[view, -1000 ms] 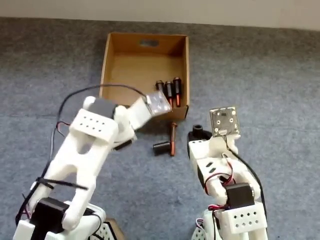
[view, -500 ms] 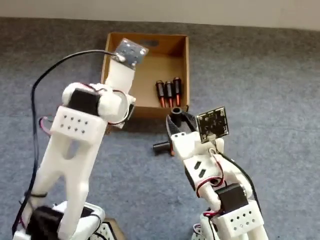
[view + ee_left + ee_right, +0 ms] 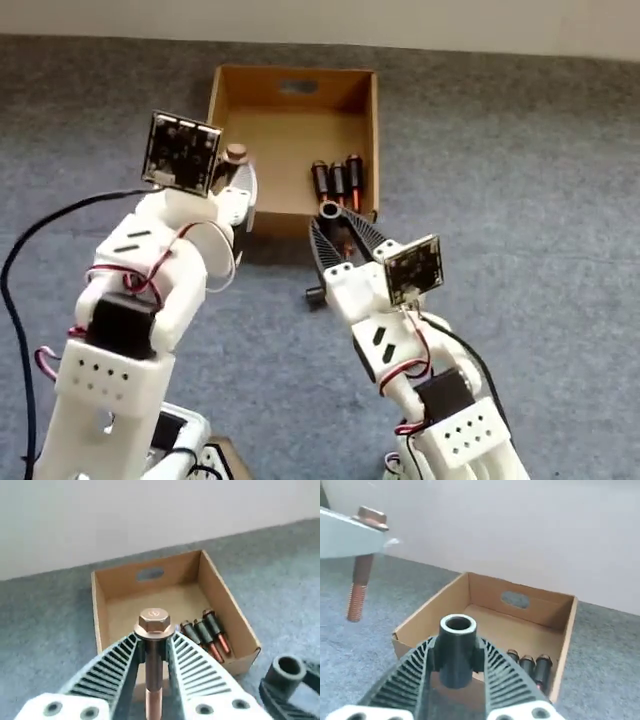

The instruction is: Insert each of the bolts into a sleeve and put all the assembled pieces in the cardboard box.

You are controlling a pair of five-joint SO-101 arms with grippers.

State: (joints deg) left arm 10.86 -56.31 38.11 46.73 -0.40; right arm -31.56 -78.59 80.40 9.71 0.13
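The left gripper (image 3: 155, 641) has its fingers clamped on one bolt (image 3: 154, 622), head up and threads hanging free, over the box's (image 3: 260, 85) front left corner. The right gripper (image 3: 456, 647) pinches one sleeve (image 3: 455, 662) upright with its bore open, at the box's front edge, probably so the bolt can drop in. Three assembled pieces (image 3: 338, 183) lie along the box's right wall. What looks like one loose sleeve (image 3: 315, 295) lies on the carpet (image 3: 520, 150).
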